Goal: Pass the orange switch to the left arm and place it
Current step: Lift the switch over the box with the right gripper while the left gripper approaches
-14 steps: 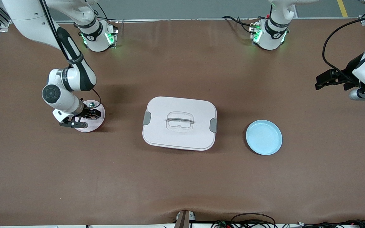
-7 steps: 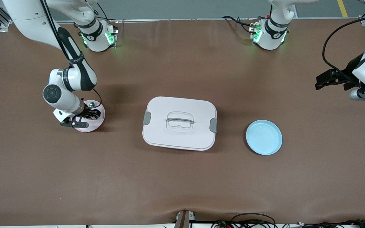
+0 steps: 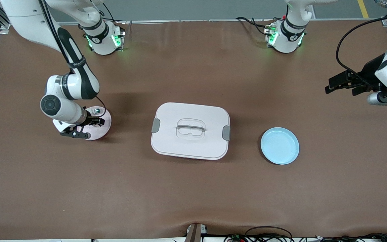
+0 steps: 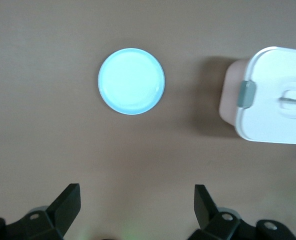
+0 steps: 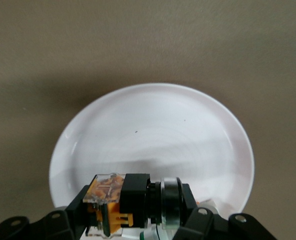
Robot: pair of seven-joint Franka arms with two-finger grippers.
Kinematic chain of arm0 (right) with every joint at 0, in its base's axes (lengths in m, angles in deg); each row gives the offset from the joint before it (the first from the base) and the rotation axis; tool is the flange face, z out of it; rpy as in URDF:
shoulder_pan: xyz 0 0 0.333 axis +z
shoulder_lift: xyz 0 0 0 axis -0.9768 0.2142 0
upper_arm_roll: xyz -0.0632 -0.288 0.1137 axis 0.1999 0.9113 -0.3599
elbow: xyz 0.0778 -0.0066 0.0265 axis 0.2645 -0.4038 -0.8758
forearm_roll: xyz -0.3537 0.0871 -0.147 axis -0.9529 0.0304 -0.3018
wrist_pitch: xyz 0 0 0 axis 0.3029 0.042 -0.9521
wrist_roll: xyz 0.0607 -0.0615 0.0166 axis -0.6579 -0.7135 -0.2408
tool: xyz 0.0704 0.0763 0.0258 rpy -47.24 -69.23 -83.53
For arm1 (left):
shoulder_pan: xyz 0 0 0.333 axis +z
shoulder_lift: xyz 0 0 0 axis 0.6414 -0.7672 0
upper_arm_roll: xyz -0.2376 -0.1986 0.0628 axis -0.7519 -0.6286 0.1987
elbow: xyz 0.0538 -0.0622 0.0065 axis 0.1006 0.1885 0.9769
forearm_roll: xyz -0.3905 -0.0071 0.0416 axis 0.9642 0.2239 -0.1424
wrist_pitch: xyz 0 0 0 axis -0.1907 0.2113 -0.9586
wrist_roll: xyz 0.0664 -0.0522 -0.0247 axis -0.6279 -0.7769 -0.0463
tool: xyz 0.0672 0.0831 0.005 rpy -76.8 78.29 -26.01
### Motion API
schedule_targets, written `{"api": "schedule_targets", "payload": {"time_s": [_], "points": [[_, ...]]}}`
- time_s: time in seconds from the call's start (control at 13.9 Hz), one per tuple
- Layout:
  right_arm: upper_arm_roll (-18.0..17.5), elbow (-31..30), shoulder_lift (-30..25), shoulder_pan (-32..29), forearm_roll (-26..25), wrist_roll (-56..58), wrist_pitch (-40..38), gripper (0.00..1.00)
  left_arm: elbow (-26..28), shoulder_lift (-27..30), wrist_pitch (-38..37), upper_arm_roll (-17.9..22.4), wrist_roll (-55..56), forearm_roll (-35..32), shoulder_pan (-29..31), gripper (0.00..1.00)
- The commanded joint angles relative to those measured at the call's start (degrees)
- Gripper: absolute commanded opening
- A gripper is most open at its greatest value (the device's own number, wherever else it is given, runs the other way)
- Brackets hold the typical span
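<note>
The orange switch [image 5: 122, 199], a black body with an orange end and a silver ring, sits crosswise between the fingers of my right gripper [image 5: 135, 207], which is shut on it. That gripper [image 3: 92, 123] hangs low over the pink plate [image 3: 102, 132] at the right arm's end of the table. The white box [image 3: 190, 144] with grey latches stands mid-table. My left gripper [image 3: 340, 84] is open and empty, up in the air over bare table at the left arm's end. In the left wrist view its two fingers stand wide apart.
A small green-tipped silver piece [image 3: 96, 110] lies on the pink plate [image 5: 153, 130], at its edge farther from the front camera. A blue plate [image 3: 280, 145] lies between the box and the left arm's end of the table; it also shows as the blue plate [image 4: 131, 81] beside the box [image 4: 273, 95].
My right gripper has shut on the orange switch and drawn slightly toward the table's end. My left gripper has shifted a little toward the table's middle, still open.
</note>
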Motion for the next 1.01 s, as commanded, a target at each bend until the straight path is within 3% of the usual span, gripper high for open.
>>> {"api": "schedule_targets", "payload": {"time_s": [0.0, 0.22, 0.5, 0.72, 0.93], "points": [[-0.21, 6.57, -1.05, 0.74, 1.83, -5.15, -8.98, 0.00, -0.41, -0.42, -0.40, 0.02, -0.22, 6.14, 0.61, 1.00], [-0.74, 12.82, -0.52, 2.93, 9.11, -13.31, -13.57, 0.00, 4.49, 0.11, 2.14, 0.02, -0.22, 20.54, 2.19, 1.00], [-0.74, 20.12, 0.09, 7.05, 14.84, -32.28, -17.80, 0.00, 9.59, 0.55, 4.86, -2.08, 0.39, 32.78, 1.40, 1.00], [-0.74, 23.11, 0.88, 10.40, 15.98, -41.44, -17.80, 0.00, 13.38, 0.90, 9.08, -5.59, 0.92, 39.02, 1.40, 1.00], [-0.74, 26.18, 1.41, 12.25, 20.46, -45.85, -17.89, 0.00, 13.74, 0.20, 12.15, -8.32, 3.36, 41.06, 1.32, 1.00]]}}
